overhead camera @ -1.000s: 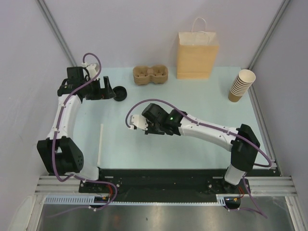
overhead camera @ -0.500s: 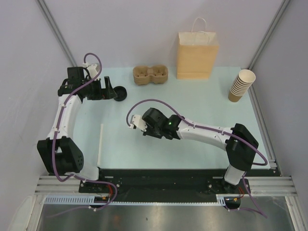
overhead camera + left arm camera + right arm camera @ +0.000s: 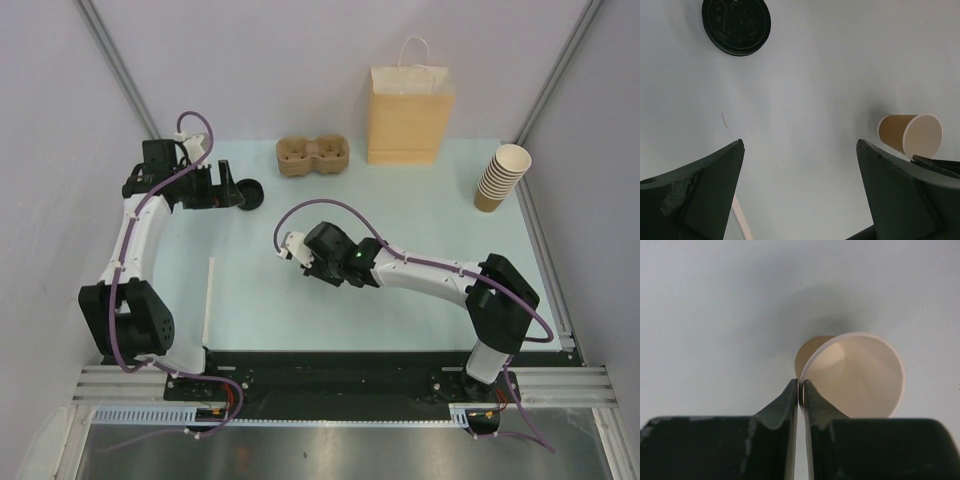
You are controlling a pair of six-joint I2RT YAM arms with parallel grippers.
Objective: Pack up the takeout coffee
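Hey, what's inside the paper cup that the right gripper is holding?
Nothing visible: the paper cup shows only its bare cream wall and bottom. The right gripper, pinching the rim, covers the lowest strip of the inside.

The overhead camera looks steeply down from above the near edge, far enough off to take in the whole table (image 3: 430, 240). The left wrist camera looks down from some height and shares the lid (image 3: 736, 25) with it. The right wrist camera sits close against the cup (image 3: 865, 375), which the left wrist view also catches.
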